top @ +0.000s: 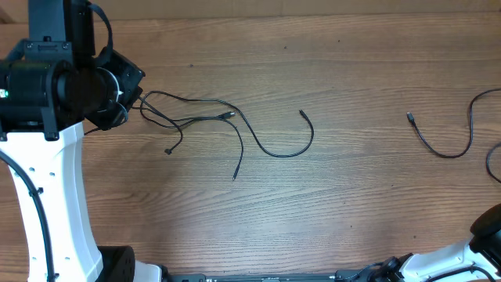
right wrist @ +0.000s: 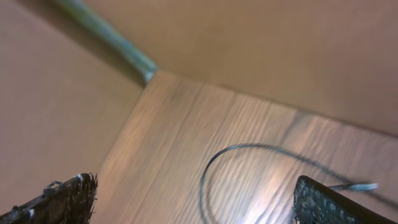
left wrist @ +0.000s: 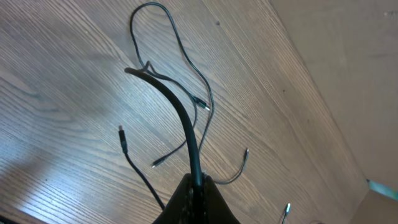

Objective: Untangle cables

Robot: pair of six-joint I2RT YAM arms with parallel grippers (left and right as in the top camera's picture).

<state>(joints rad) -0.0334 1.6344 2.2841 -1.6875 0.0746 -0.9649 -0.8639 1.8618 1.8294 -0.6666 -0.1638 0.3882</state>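
On the left half of the wood surface (top: 352, 204), the tangled cables (top: 205, 119) are lying in a loose knot of thin black strands, with the plug ends fanning out toward the middle. My left claw (left wrist: 198, 182) is clenching one strand of that bunch, and in the wrist view it's running from the pinched tips out to the knot. Well apart, near the right edge, a loose cable (top: 445, 149) is curling by itself. The right claw (right wrist: 196, 205) is hanging over that one fully released, fingers (right wrist: 65, 199) spread wide to either side and touching nothing.
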